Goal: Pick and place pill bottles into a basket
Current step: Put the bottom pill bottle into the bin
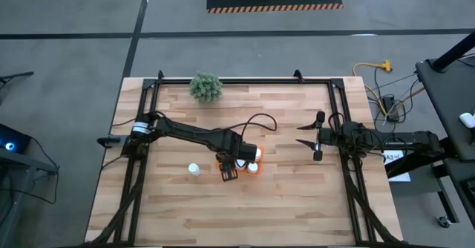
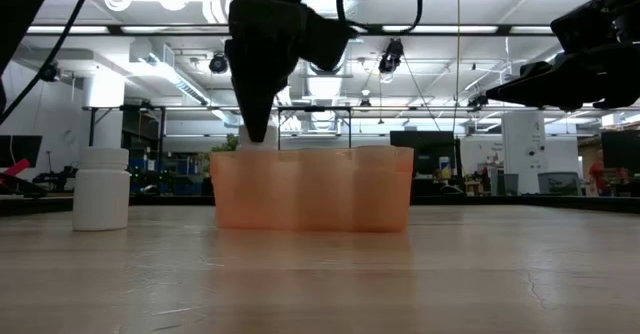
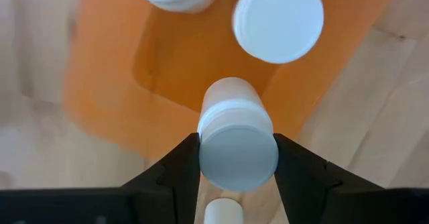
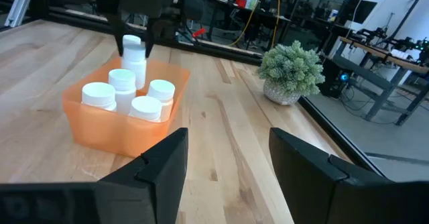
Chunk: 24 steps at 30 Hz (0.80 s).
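The orange basket [image 1: 223, 161] stands mid-table and holds several white-capped pill bottles [image 4: 145, 106]. My left gripper [image 1: 230, 168] is over the basket, shut on one pill bottle [image 3: 238, 150]. That bottle hangs over the basket with its bottom down inside it, below the rim [image 2: 258, 139]. One more pill bottle [image 1: 194, 169] stands upright on the table left of the basket, and it also shows in the low view [image 2: 101, 188]. My right gripper [image 1: 304, 135] is open and empty above the table's right side, with its fingers pointing toward the basket [image 4: 124, 127]. My left gripper pinches the held bottle at its capped top end [image 3: 209, 147] between its two fingers, one on each side. The fingers come from above, pointing down. The bottle hangs upright below them, clear of the table, over the basket [image 3: 167, 70].
A small green potted plant [image 1: 205, 87] stands near the table's far edge. Black frame rails [image 1: 141, 129] run along the table's left, right and far sides. Bare wood lies on the near half of the table [image 1: 245, 211].
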{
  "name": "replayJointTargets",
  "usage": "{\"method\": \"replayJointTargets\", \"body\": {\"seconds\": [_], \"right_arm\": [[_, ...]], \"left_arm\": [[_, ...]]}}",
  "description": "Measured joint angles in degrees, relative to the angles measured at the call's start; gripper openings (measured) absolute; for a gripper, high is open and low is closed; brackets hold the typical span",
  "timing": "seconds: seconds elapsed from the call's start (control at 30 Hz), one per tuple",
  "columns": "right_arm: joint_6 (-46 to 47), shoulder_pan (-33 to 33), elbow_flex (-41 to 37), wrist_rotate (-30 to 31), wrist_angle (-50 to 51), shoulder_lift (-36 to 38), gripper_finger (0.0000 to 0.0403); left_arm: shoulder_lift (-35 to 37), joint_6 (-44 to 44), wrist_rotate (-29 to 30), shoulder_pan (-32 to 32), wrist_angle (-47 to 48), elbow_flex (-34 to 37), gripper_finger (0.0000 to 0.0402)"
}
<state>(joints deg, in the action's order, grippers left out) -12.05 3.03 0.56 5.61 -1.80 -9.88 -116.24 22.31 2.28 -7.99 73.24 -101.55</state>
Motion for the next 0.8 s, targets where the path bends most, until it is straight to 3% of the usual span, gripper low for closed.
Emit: {"method": "replayJointTargets", "body": {"seconds": [0.7,0.8], "right_arm": [[0.02,0.00,0.00,0.04,0.00,-0.01,0.0199],[0.02,0.00,0.00,0.04,0.00,-0.01,0.0199]], "left_arm": [[-0.03,-0.01,-0.76,0.00,-3.35,4.47,0.0144],[-0.03,1.08,-0.76,0.00,-3.35,4.47,0.0168]]}}
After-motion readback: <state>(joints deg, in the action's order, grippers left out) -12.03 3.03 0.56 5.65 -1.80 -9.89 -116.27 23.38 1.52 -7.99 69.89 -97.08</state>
